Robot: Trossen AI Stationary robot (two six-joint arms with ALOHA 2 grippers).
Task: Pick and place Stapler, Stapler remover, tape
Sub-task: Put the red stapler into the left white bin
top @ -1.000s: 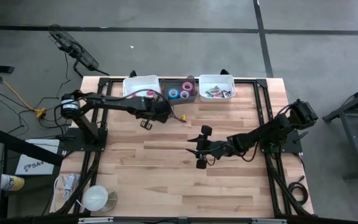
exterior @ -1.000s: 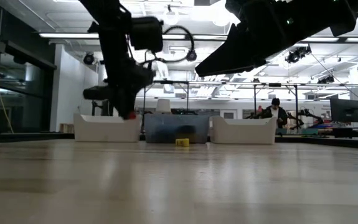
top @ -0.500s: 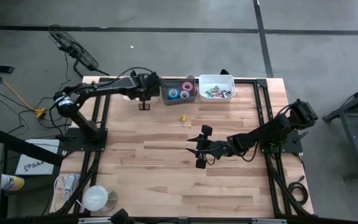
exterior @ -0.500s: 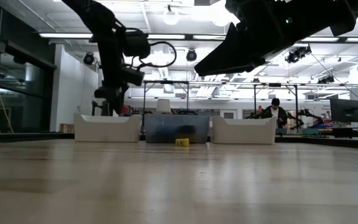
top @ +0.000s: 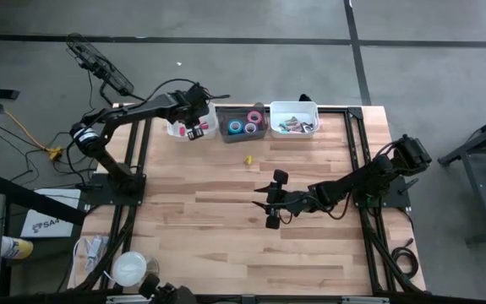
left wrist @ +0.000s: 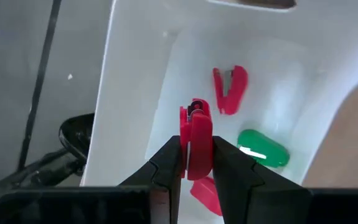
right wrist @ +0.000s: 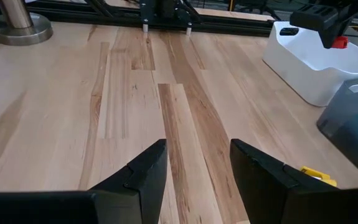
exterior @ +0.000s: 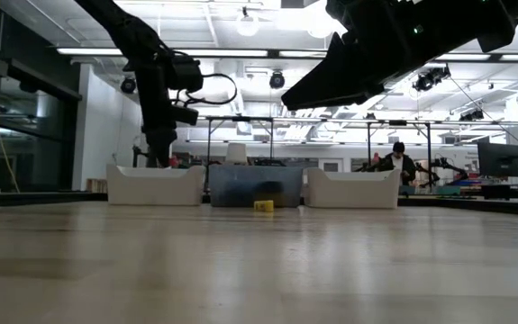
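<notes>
A small red plastic staple remover (left wrist: 195, 146) is clamped in the left gripper (left wrist: 197, 163) over the white plastic bin (top: 181, 128) at the tabletop's far edge. The right gripper (right wrist: 197, 163) is parked mid-tabletop, fingers apart, empty.

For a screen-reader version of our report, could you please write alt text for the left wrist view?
The left gripper holds a small red stapler remover pinched between its two dark fingers above a white bin. Inside the bin lie another red stapler remover, a green piece and a further red piece partly hidden below the fingers.
</notes>
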